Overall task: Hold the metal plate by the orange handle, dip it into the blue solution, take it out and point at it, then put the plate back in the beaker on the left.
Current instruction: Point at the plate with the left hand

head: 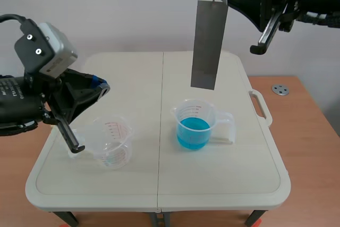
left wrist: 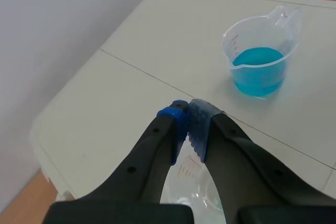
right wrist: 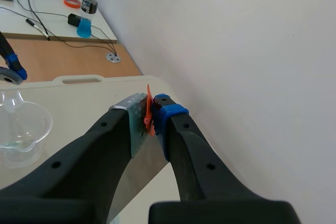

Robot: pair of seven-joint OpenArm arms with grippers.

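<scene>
- Grip: my right end effector (right wrist: 150,113) is closed on the orange handle (right wrist: 148,100), which is pressed between its two pads.
- This arm is raised high above the far right part of the worktop (head: 133,78), and the end effector is close to the white wall (right wrist: 252,51).
- The metal plate (head: 208,43) hangs from the handle. It is long and grey, almost upright with a slight tilt.
- Its lower edge is in the air above the beaker of blue solution (head: 195,127), a little toward the far side, and it touches neither the rim nor the liquid.
- This beaker stands on the right half of the worktop, near the middle seam, and its own grip points to the right.
- The empty beaker (head: 111,143) stands on the left half, well apart from the blue one. It is clear, with red marks on its side.
- My left end effector (left wrist: 188,115) is closed on nothing: the two blue pads meet each other.
- It is well above the left half of the worktop, just beside and above the empty beaker, which shows under its fingers in the left wrist view.
- In the same view, one lower corner of the plate shows beyond the blue solution.
- The worktop rests on a wooden desk (head: 308,110), where a small round metal disc (head: 280,89) lies.
</scene>
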